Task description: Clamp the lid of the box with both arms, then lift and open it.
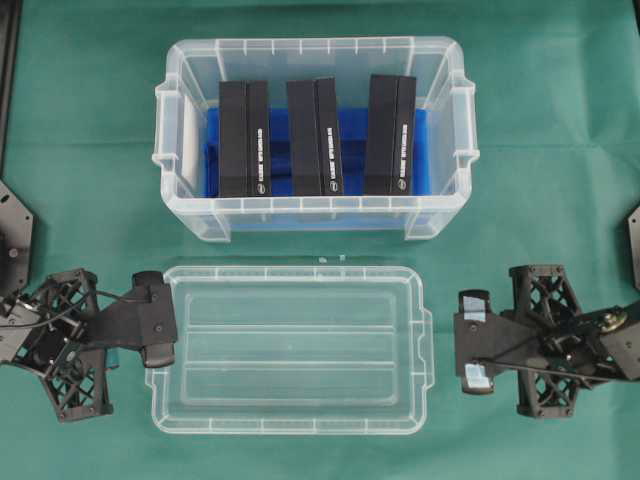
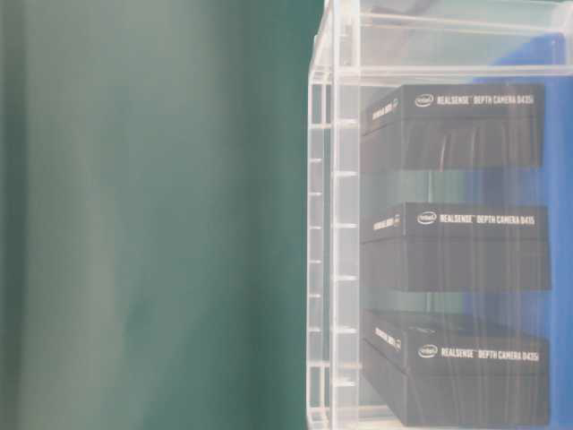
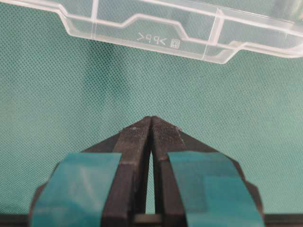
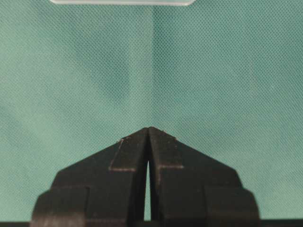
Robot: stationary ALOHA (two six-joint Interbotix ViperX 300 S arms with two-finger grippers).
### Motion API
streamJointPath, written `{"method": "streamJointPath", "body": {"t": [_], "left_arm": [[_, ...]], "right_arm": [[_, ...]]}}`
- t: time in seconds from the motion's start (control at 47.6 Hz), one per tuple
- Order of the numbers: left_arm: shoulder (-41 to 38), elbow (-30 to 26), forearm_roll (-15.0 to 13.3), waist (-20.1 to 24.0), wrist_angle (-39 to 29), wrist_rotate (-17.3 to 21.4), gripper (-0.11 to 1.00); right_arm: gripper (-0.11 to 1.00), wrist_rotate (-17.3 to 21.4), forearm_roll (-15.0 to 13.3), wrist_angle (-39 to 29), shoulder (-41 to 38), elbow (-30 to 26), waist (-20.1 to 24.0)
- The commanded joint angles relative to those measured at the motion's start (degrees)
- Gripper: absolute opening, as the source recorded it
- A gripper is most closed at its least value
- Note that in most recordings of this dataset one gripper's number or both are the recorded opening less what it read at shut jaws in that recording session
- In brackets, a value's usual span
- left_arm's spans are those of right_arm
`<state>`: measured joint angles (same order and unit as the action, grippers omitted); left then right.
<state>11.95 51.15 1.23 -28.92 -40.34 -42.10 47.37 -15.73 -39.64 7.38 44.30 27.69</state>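
The flat clear plastic lid (image 1: 290, 348) is lying off the deep clear tub (image 1: 312, 215) already. Both hands, left (image 3: 151, 124) and right (image 4: 148, 132), are sitting pinched shut and empty, so I'm guessing nothing's left but backing away.

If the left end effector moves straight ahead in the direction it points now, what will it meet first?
Probably the bare green cloth. The closed left end effector points almost straight down at it, beside the flat clear plastic lid.
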Motion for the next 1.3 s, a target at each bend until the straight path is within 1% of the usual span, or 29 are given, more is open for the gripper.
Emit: {"method": "streamJointPath", "body": {"t": [0.0,0.168,0.399,0.609,0.798,0.966,1.092,1.176,1.281], "left_arm": [[0.97,-0.53,0.26,-0.26,0.26,0.09,0.01],[1.32,-1.49,0.26,-0.53,0.26,0.35,0.01],[3.6,-4.83,0.79,-2.37,0.18,1.23,0.01],[6.5,-8.0,0.79,-3.78,-0.18,4.04,0.01],[9.32,-11.69,0.79,-4.75,-1.49,6.94,0.01],[10.72,-14.5,0.79,-5.54,-3.08,8.96,0.01],[10.99,-15.64,0.79,-5.54,-3.25,11.6,0.01],[11.16,-16.79,1.14,-5.1,-3.16,13.62,0.01],[11.87,-18.11,1.32,-4.48,-3.16,16.79,0.01]], "right_arm": [[0.0,0.09,-0.09,0.44,1.14,-0.62,0.26],[0.0,0.09,-0.09,0.44,1.14,-1.67,0.26],[0.0,-0.09,-0.18,-0.44,3.25,-5.27,0.35],[0.0,-0.26,-0.44,-3.43,6.42,-7.91,0.35],[0.0,-0.88,-0.97,-3.87,8.61,-10.99,1.85],[0.0,-1.93,-2.37,-3.87,9.05,-13.45,4.04],[0.0,-2.37,-3.43,-3.87,9.14,-14.68,4.31],[0.0,-2.46,-5.19,-3.96,9.14,-15.64,4.31],[0.0,-2.46,-8.79,-3.96,9.93,-17.4,4.31]]}}
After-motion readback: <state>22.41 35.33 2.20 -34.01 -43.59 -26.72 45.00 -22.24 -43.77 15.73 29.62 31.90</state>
